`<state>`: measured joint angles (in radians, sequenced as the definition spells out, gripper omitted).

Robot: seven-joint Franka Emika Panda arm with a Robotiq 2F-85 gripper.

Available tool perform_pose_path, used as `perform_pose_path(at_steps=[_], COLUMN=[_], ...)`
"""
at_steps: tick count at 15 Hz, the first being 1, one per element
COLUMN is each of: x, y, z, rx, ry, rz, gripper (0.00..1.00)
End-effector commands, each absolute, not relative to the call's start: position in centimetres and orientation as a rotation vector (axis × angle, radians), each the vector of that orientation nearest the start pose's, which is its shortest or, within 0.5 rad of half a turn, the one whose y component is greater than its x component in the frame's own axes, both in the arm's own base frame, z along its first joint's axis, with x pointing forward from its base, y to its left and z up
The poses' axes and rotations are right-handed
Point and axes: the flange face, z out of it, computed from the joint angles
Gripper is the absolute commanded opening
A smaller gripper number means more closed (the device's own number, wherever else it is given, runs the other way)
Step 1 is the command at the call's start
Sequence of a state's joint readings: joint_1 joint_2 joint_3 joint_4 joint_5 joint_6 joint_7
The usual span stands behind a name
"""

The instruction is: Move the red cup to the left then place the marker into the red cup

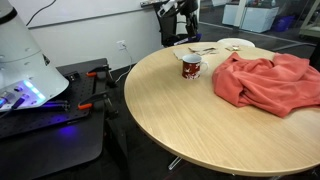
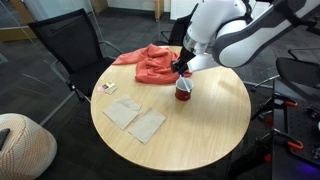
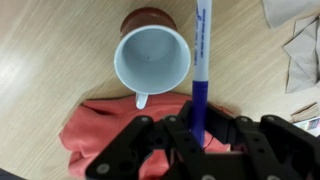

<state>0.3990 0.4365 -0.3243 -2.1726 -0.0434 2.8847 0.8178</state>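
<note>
I'm looking at a red ceramic cup [image 3: 152,58] showing a white inside, a slim white marker [image 3: 201,50] wearing a blue end, a crumpled coral cloth [image 1: 268,80] and a pale wood-grain round table [image 1: 200,130].

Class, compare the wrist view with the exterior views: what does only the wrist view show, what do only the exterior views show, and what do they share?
Only the wrist view: the cup is white and empty inside, and the marker sits clamped in the jaws of the gripper, not yet in the cup. Only the exterior views: the arm, a chair and the whole round table. Shared: the red cup, the cloth and the napkins on the table.
</note>
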Motion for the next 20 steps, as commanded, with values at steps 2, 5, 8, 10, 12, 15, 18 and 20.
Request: perform_pose_path(at_steps=[2,5,8,10,12,15,18,20], x=[60.9,62.1,63.2,63.8,64.4,65.2,65.8,65.9], y=[2.4,0.4,-1.5,-2.4,-3.0,-3.1,-2.7,-2.4], z=[24.8,25.1,24.7,24.1,23.3,22.1,20.7,19.7], rx=[-2.897,-2.887,-2.890,-2.898,-2.908,-2.923,-2.945,-2.965], ry=[1.126,1.173,1.227,1.256,1.282,1.314,1.338,1.350], rz=[-0.537,-0.551,-0.552,-0.555,-0.564,-0.586,-0.619,-0.622], gripper=[0.04,0.04,0.04,0.04,0.04,0.04,0.04,0.04])
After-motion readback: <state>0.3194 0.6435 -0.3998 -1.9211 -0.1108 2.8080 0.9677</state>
